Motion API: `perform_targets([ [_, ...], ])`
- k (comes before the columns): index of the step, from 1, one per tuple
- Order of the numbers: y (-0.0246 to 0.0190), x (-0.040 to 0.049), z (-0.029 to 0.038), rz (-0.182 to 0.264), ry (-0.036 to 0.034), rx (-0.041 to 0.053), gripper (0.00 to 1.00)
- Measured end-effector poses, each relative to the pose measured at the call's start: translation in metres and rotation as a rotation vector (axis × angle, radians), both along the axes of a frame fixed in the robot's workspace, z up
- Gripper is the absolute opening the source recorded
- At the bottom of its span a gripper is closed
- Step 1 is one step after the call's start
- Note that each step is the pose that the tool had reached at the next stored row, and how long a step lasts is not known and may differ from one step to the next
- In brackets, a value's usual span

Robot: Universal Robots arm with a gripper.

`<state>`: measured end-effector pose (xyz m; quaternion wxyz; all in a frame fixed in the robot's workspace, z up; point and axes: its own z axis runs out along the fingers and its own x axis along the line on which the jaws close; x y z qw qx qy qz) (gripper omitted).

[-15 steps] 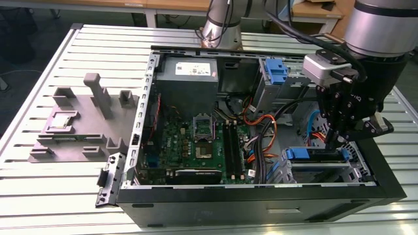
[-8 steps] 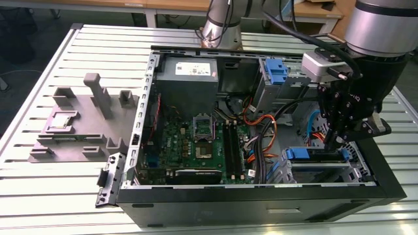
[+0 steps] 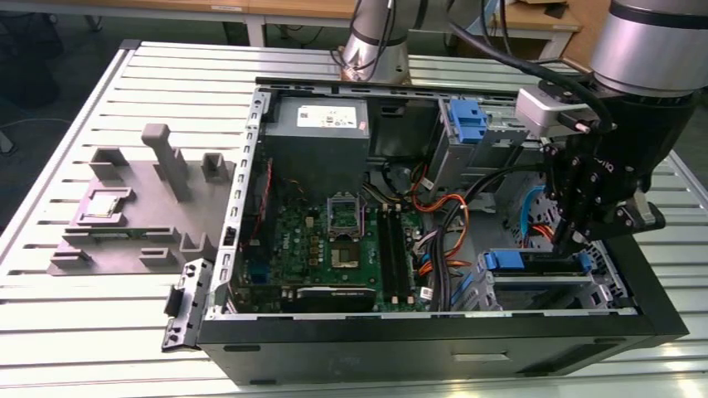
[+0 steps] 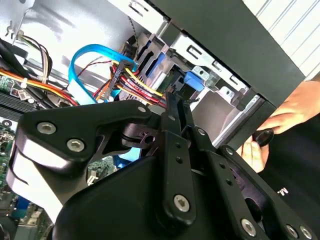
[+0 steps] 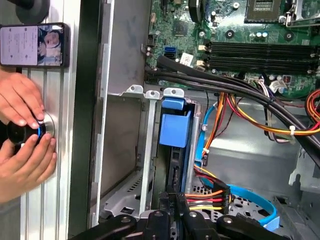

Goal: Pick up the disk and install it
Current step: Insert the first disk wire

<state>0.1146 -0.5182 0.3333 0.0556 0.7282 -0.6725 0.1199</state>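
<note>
The disk stands on edge in the drive bay at the front right corner of the open computer case. Its bright blue carrier tab shows at the bay's mouth, and also in the second wrist view, where the disk sits among metal rails. My gripper hangs just over that bay, at the end of the disk away from the blue tab. Its two thin black fingers lie nearly shut, most likely with the disk's edge between them. In the first wrist view the gripper sits right at the disk's dark edge.
Orange, yellow and red cables and a light blue cable run close beside the bay. A second blue bracket sits in the upper bay. A person's hands hold a knob on the slatted table beside the case. A grey fixture lies at the exterior view's left.
</note>
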Motion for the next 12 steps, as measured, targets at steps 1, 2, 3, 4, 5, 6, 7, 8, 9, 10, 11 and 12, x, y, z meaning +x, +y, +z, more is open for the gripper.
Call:
perform_targets([
  [1,0.0000,0.0000,-0.0001,-0.005,0.0002,0.0001,0.17],
  [2,-0.0001,0.0000,-0.0002,-0.009,0.0007,0.0026,0.17],
  [3,-0.0001,0.0000,-0.0003,-0.012,0.0009,0.0092,0.17],
  [4,-0.0001,0.0000,-0.0004,-0.015,0.0011,0.0169,0.17],
  [5,-0.0001,0.0000,-0.0004,-0.018,0.0013,0.0264,0.17],
  [6,-0.0001,0.0000,-0.0004,-0.021,0.0013,0.0351,0.17],
  [7,-0.0001,0.0000,-0.0005,-0.024,0.0013,0.0403,0.17],
  [8,-0.0003,0.0001,-0.0005,-0.028,0.0012,0.0411,0.17],
  [9,-0.0004,0.0001,-0.0006,-0.034,0.0011,0.0413,0.17],
  [10,-0.0005,0.0001,-0.0005,-0.043,0.0009,0.0412,0.17],
  [11,-0.0005,0.0001,-0.0004,-0.052,0.0008,0.0411,0.17],
  [12,-0.0006,0.0001,-0.0004,-0.062,0.0005,0.0410,0.17],
])
